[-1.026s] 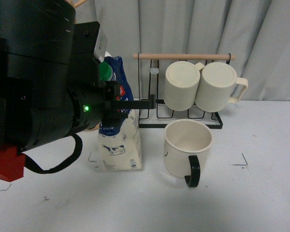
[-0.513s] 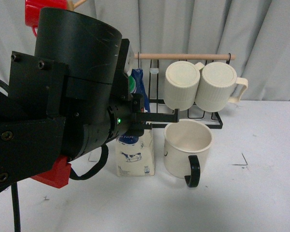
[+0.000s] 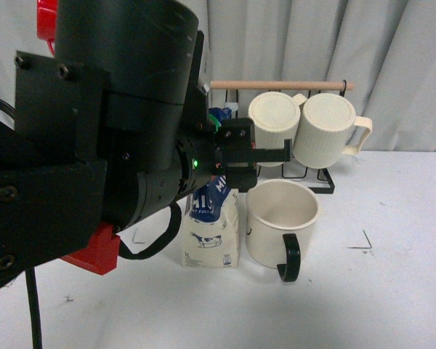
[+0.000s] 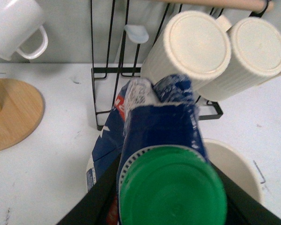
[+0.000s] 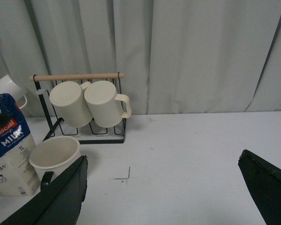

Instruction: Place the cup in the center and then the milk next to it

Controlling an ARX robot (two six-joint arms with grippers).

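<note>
Milk (image 3: 213,233) now stands on the table (image 3: 363,305) just left of the cup (image 3: 282,222), nearly touching it; a second ago it was well to the left, with a clear gap between the two. Carton upright, base on the table. Cup has not moved: same spot in front of the rack (image 3: 276,174), handle toward the camera.

Left gripper (image 3: 236,149) has travelled right with the carton and now fills more of the front view. Its black fingers (image 4: 96,204) sit on either side of the carton's upper part, close against it below the green cap (image 4: 173,190), opening.

Right gripper (image 5: 164,187): fingers spread wide at the frame edges of its wrist view, nothing between them, well clear of cup and milk.

Hidden: in the front view the left arm covers the carton's top and most of its label; only the lower half with the cow drawing shows. Exact finger contact on the carton is hard to make out. Two ribbed mugs (image 3: 305,129) hang on the rack behind.
</note>
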